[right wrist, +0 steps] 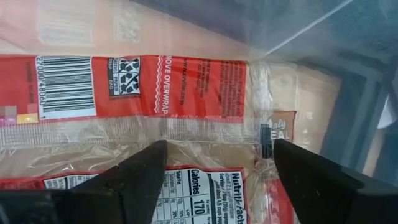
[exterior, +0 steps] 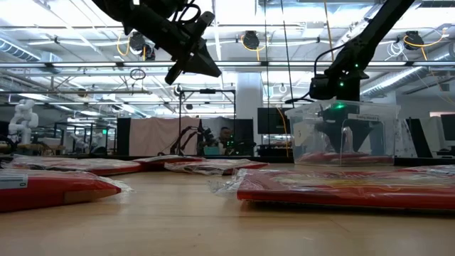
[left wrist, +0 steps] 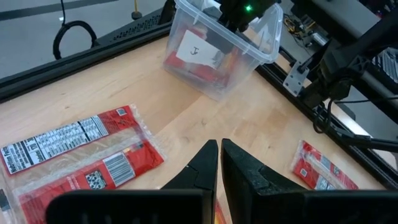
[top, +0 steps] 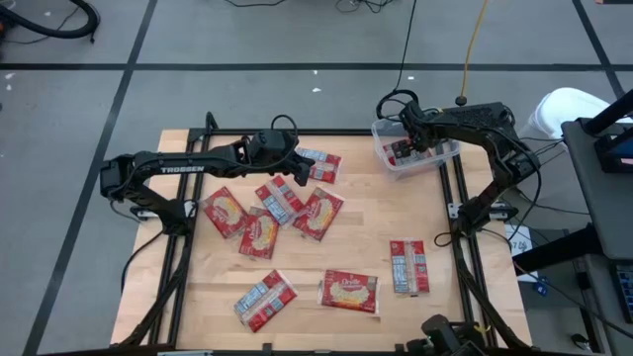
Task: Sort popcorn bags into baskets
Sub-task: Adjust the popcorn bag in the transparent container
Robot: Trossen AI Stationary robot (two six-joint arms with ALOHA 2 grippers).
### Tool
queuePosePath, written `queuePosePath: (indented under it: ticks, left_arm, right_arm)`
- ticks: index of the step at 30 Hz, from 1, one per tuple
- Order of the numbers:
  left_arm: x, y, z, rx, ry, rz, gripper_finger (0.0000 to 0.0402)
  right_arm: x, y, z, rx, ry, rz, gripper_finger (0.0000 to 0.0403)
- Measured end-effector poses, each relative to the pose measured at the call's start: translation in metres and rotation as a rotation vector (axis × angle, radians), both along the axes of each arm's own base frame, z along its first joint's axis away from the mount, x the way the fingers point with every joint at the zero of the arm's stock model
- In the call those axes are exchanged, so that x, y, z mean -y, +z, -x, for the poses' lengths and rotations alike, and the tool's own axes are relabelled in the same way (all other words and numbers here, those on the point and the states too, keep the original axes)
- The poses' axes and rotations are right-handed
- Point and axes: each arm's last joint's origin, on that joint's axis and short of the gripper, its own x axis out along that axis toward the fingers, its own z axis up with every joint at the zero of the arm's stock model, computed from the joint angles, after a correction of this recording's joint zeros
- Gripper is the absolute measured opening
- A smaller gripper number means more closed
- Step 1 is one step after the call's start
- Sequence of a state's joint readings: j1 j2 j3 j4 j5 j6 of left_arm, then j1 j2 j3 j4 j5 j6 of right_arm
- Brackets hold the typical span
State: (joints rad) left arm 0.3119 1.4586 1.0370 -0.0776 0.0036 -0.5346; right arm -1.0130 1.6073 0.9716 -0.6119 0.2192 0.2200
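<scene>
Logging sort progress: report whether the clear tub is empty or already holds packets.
Not empty. The clear tub holds red popcorn packets, visible through its wall; the count cannot be told. The right claw hangs open just above a packet inside it.

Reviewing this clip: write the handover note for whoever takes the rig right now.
Right gripper: open inside the clear tub at the table's far right corner, over a popcorn bag lying in it.
Left gripper: shut, empty, raised above the bags mid-table.
Done: at least one bag in the tub.
Left: eight loose bags, a cluster of five under the left arm and three near the front.
</scene>
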Motion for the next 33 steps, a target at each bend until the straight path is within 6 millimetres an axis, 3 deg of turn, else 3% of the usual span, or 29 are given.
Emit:
queuePosePath:
  ticks: [7, 11, 25, 33]
  left_arm:
    - [0.002, 0.000, -0.001, 0.008, -0.027, 0.026, 0.0026]
    - [0.005, 0.000, -0.002, 0.007, -0.043, 0.026, 0.0026]
    - [0.011, 0.000, -0.003, -0.003, -0.081, -0.005, 0.0026]
    - [0.011, -0.001, -0.003, -0.010, -0.085, -0.010, 0.0026]
  right_arm:
    - [0.001, 0.003, -0.003, 0.057, 0.009, -0.021, 0.0374]
    - [0.001, 0.003, -0.004, 0.111, 0.038, -0.056, 0.0381]
    - [-0.006, -0.005, -0.003, 0.206, 0.007, -0.133, 0.0336]
    - [-0.008, -0.008, -0.002, 0.207, 0.021, -0.144, 0.0239]
